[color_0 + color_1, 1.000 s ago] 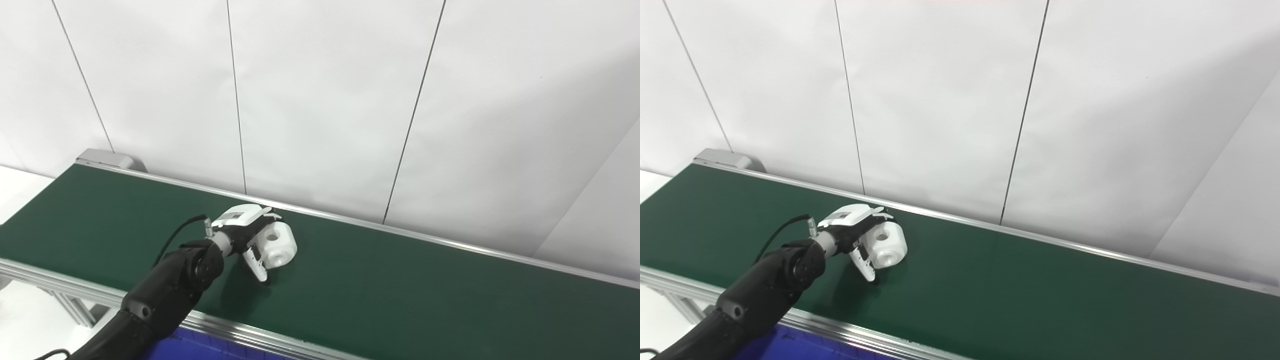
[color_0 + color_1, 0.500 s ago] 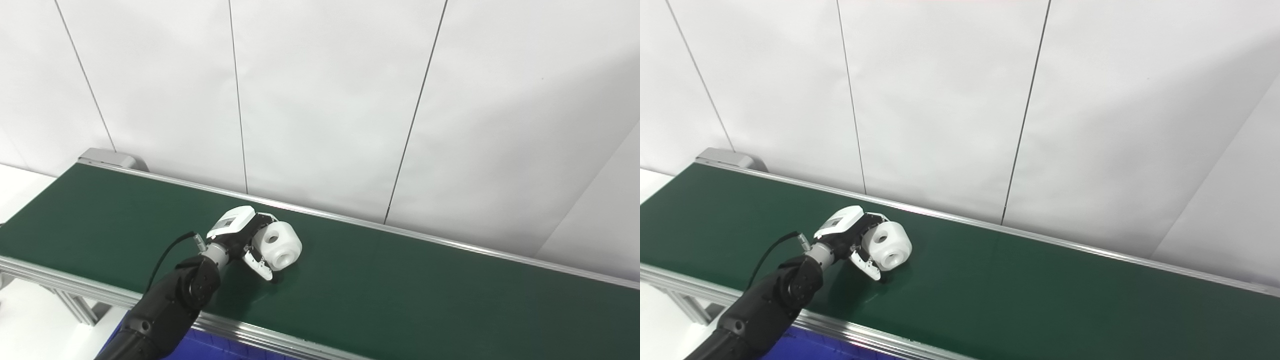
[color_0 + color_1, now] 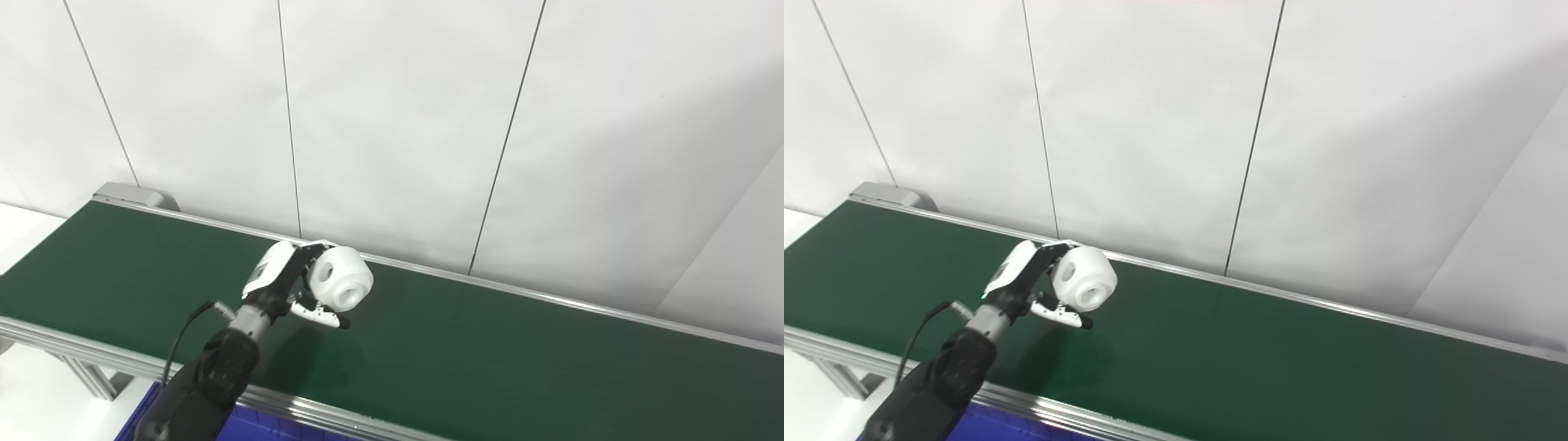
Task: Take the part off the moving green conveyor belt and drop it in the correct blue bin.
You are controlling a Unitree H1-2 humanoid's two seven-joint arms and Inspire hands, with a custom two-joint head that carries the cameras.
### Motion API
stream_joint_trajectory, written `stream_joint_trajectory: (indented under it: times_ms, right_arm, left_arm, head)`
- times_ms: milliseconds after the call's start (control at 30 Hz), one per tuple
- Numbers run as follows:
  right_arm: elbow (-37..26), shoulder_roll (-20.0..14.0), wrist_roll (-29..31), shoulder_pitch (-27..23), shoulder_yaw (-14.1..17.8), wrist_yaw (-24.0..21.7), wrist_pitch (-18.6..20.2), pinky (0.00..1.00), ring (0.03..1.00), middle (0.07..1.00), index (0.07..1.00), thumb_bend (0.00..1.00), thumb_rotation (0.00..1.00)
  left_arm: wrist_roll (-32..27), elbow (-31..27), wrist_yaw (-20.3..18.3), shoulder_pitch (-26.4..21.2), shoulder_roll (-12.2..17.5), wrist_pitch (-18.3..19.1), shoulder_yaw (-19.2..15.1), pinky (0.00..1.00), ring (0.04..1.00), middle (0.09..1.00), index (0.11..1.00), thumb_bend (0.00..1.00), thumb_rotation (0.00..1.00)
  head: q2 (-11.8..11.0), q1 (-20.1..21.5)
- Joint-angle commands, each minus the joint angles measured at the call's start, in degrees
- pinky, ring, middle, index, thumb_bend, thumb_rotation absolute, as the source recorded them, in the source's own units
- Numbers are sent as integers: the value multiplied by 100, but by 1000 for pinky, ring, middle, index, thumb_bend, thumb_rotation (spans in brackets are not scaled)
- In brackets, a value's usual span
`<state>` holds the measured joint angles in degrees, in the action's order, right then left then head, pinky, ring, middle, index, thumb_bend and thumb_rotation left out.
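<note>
Above green conveyor belt (image 3: 490,343): left hand (image 3: 288,288) closed around white bored part (image 3: 340,285), apparently lifted clear. Keep grasp firm, carry toward blue bin (image 3: 257,425) at near edge; right hand unseen.

White rounded part (image 3: 340,283) with two round holes, held in left hand (image 3: 288,285), raised above green conveyor belt (image 3: 490,349), blue bin (image 3: 269,429) edge glimpsed below.

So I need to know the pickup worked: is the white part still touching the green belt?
Apart. In the left eye view the white part sits in the left hand, with its shadow separate on the green belt.
</note>
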<state>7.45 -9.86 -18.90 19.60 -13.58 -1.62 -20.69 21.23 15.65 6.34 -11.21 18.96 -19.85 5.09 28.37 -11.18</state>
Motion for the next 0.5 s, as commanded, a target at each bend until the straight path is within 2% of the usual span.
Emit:
stream_joint_trajectory:
  times_ms: [0,33,67,100,200,233,267,300,467]
  right_arm:
    - [-268,14,26,42,5,41,-161,747,878,927,953,887,344]
    - [-311,15,39,58,6,32,-156,753,880,928,953,886,338]
    - [-378,20,22,79,6,41,-159,756,881,929,952,885,335]
    - [-424,24,7,93,7,49,-161,748,875,924,947,891,335]
    - [-712,40,71,197,8,-11,-18,760,879,929,947,896,330]
    - [-788,46,70,226,11,-16,16,765,877,926,944,893,321]
    - [-881,51,44,265,17,-8,41,766,876,925,943,893,318]
    - [-949,53,28,294,21,-5,60,770,875,923,943,893,327]
    - [-1374,47,77,433,40,-126,397,796,884,933,954,885,377]
  left_arm:
    - [-315,-402,-91,204,282,-504,-102,412,454,514,475,499,0]
    - [-418,-497,-141,320,338,-616,-106,427,460,516,471,499,0]
    - [-531,-678,-173,522,420,-675,-99,436,464,517,468,499,0]
    - [-606,-805,-195,661,477,-703,-91,436,461,521,469,499,0]
    - [-753,-1295,-262,1233,727,-705,-7,445,461,524,469,498,0]
    - [-790,-1398,-285,1376,788,-706,19,444,460,526,466,498,0]
    - [-799,-1494,-260,1550,869,-706,106,444,460,527,465,498,0]
    - [-805,-1562,-236,1664,927,-707,172,452,465,526,463,498,0]
    - [-535,-1695,-54,2072,1172,-707,680,477,460,539,457,497,0]
  head:
    - [246,174]
    - [246,174]
    - [507,368]
    - [507,368]
    - [913,775]
    - [913,775]
    - [1049,917]
    - [1070,936]
    - [1543,1109]
